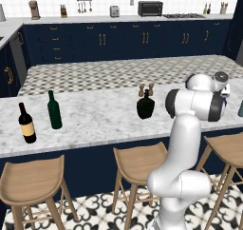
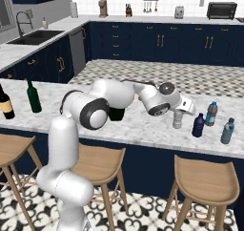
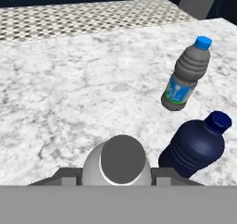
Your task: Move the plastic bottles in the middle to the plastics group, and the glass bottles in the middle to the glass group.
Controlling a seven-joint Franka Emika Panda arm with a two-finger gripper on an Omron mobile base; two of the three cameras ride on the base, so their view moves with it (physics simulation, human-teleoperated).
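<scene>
1. The gripper (image 2: pixel 179 111) is low over the marble counter (image 1: pixel 95 112), at the right part of it, and its jaws stand on both sides of the clear grey bottle (image 2: pixel 177 120). It seems to hold this bottle, which stands upright on the counter; in the hand view the bottle (image 3: pixel 118 165) sits between the two finger bases, but the fingertips themselves are hidden, so I cannot tell if they really press it.
2. The dark navy bottle (image 2: pixel 198 125) stands just beside the grey one, on its right in the right base view.
3. A little further right is the clear bottle with a blue label and blue cap (image 2: pixel 211 113), and the teal bottle (image 2: pixel 228 131) stands near the counter edge. In the hand view the blue-labelled bottle (image 3: pixel 186 75) is behind the navy bottle (image 3: pixel 199 145).
4. The squat dark glass bottle (image 1: pixel 145 105) stands in the middle of the counter, just in front of two small wooden grinders (image 1: pixel 145 89).
5. At the left end, well apart from it, stand the plain green wine bottle (image 1: pixel 54 111) and the black wine bottle with a tan label and red top (image 1: pixel 26 124), near each other.
6. Wooden stools (image 1: pixel 137 165) stand under the counter.
</scene>
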